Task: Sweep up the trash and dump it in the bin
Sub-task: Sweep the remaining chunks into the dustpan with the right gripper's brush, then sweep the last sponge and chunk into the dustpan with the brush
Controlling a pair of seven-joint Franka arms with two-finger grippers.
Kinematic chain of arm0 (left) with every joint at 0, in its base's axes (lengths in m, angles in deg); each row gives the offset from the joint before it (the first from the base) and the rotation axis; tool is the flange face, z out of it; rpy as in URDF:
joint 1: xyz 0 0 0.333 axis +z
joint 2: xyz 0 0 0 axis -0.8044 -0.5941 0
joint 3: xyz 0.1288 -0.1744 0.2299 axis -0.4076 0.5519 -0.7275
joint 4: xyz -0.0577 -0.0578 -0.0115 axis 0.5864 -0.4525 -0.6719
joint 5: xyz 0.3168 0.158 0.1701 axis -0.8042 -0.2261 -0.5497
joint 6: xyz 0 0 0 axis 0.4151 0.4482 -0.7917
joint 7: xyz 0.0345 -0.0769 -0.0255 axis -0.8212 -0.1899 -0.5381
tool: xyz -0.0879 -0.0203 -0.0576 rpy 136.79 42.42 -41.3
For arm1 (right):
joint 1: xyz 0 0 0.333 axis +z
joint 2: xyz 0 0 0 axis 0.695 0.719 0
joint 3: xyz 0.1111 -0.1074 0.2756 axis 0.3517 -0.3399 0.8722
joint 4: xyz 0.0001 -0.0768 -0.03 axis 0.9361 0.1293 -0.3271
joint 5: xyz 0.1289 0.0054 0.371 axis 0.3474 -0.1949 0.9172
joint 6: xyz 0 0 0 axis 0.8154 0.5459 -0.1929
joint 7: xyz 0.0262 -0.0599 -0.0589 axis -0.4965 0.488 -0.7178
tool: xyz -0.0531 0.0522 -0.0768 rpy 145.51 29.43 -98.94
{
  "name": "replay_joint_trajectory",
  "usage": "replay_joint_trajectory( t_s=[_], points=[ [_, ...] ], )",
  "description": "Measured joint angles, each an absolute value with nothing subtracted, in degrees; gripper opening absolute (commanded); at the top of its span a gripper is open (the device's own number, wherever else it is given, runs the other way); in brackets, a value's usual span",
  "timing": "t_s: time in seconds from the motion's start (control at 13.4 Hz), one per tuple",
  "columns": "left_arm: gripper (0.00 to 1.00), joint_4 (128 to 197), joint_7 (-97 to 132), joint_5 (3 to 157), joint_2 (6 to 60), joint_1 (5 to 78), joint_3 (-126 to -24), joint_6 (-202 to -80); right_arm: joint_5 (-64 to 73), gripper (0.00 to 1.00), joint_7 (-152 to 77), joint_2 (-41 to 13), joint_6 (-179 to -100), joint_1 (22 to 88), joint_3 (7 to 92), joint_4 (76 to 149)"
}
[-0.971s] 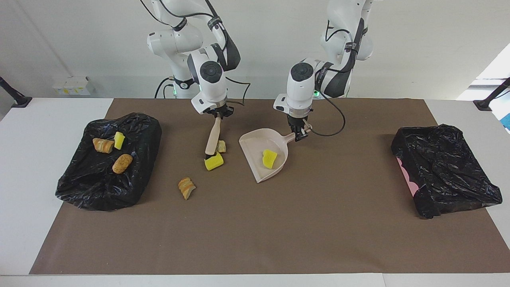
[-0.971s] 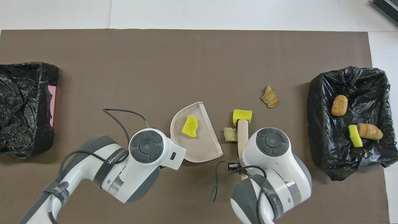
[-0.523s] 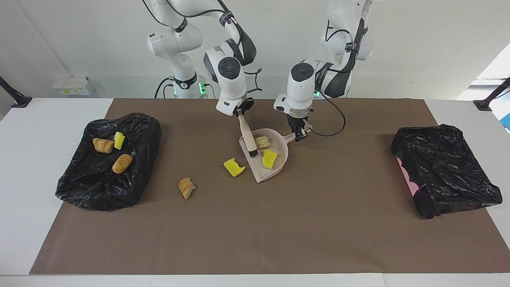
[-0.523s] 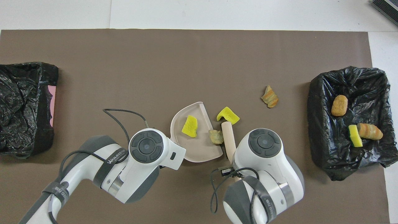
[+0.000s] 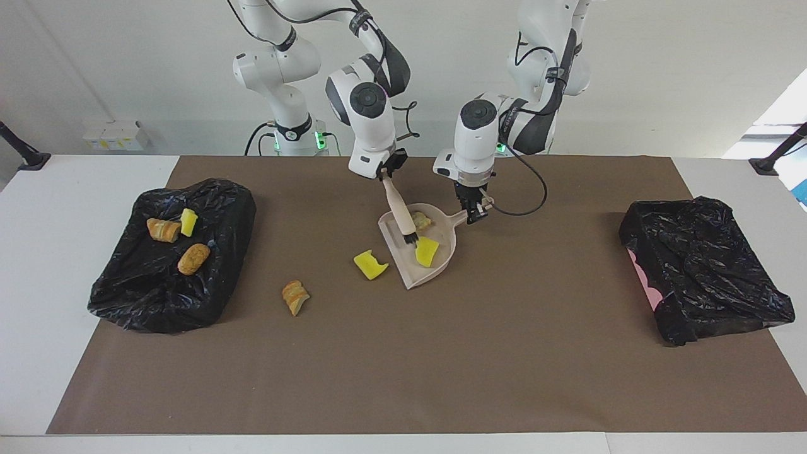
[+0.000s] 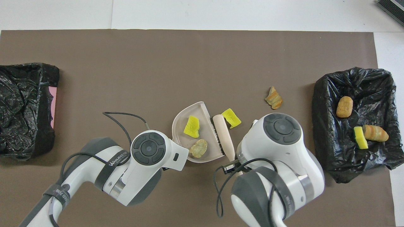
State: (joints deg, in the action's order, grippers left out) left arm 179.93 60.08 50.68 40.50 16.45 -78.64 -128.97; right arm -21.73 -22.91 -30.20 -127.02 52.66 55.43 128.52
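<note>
1. Two trash chunks lie in the dustpan just under the right hand, which pinches the brush.
2. Two more (one yellow, one tan) sit on the desk, well apart from that hand.
3. They look light, soft and easily pushed; sweep them, don't grasp.
4. The left hand clamps the dustpan's handle, its mouth toward the right arm's end.

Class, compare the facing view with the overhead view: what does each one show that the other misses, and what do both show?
Only the facing view shows the left gripper shut on the dustpan handle and the right gripper shut on the brush. Only the overhead view shows the long row of bristles along the dustpan's open edge; there the arms' heads hide both grips. Both show two chunks in the dustpan, a yellow chunk and a tan chunk on the mat, and three chunks on the black bag.
</note>
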Motion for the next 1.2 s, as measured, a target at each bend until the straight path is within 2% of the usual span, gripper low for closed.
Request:
replay_joint_trajectory(
  t_s=[0.22,0.52,0.9,1.2],
  points=[
    [0.00,179.9,59.2,50.7,40.5,16.5,-78.6,-129.0,-33.1,0.00,-23.0,-27.6,-127.3,46.0,55.2,127.2],
    [0.00,179.9,58.9,50.7,40.5,16.5,-78.6,-129.0,-45.2,0.00,-23.6,-23.7,-128.5,40.7,55.2,123.6],
    [0.00,179.9,58.8,50.7,40.5,16.5,-78.6,-129.0,-47.6,0.00,-23.7,-17.7,-131.8,41.1,55.9,122.3],
    [0.00,179.9,58.8,50.7,40.5,16.5,-78.6,-129.0,-45.0,0.00,-23.7,-15.3,-133.9,46.5,56.1,121.9]
  ],
)
